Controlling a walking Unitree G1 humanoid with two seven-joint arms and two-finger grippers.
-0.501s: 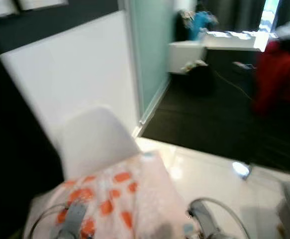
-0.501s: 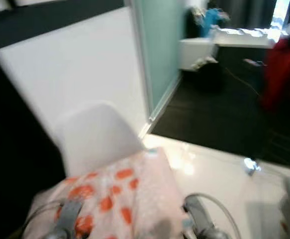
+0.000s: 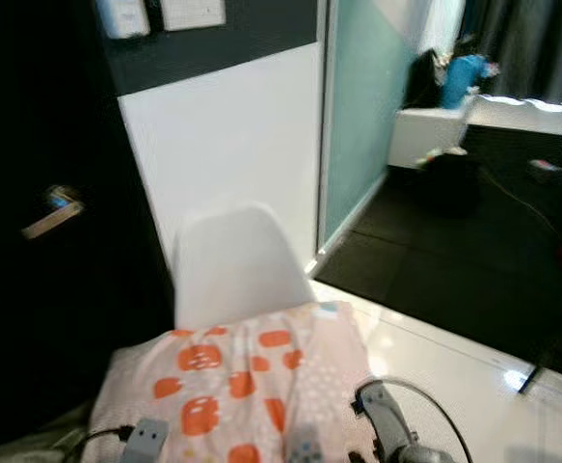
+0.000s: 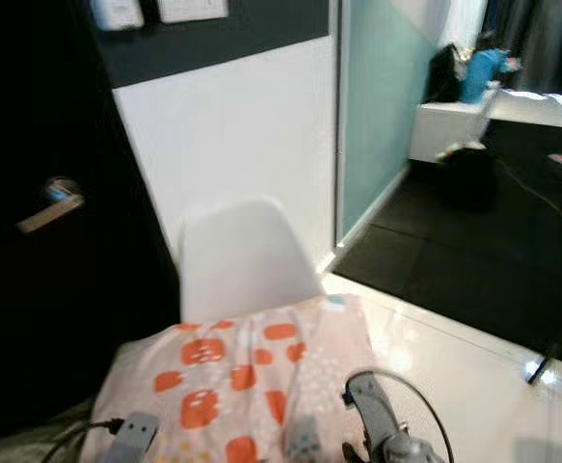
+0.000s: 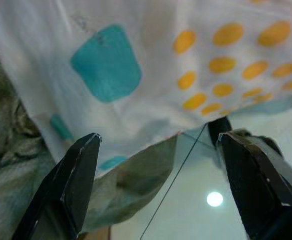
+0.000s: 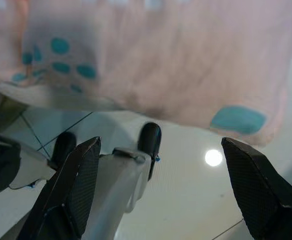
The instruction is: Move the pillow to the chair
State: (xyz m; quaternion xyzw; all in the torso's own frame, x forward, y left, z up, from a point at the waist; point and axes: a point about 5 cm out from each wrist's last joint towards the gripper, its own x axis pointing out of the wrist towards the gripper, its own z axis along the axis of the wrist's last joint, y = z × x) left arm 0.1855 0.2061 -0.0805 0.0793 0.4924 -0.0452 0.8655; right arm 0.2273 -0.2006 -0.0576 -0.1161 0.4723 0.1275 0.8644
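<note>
- Swung leftward since the earlier frame, camera and all: chair now near centre, dark door with its handle newly in sight, blur gone.
- Left gripper spread wide above the pillow's near edge, cloth lying below the fingers rather than pinched.
- Right gripper likewise parted above the near right edge, so the pillow isn't being carried.
- Lying low before the body, just short of the white chair's backrest, on the seat.
- Pale pink cover, orange patches on top, teal and yellow spots near the front edge; limp, edges drooping.
</note>
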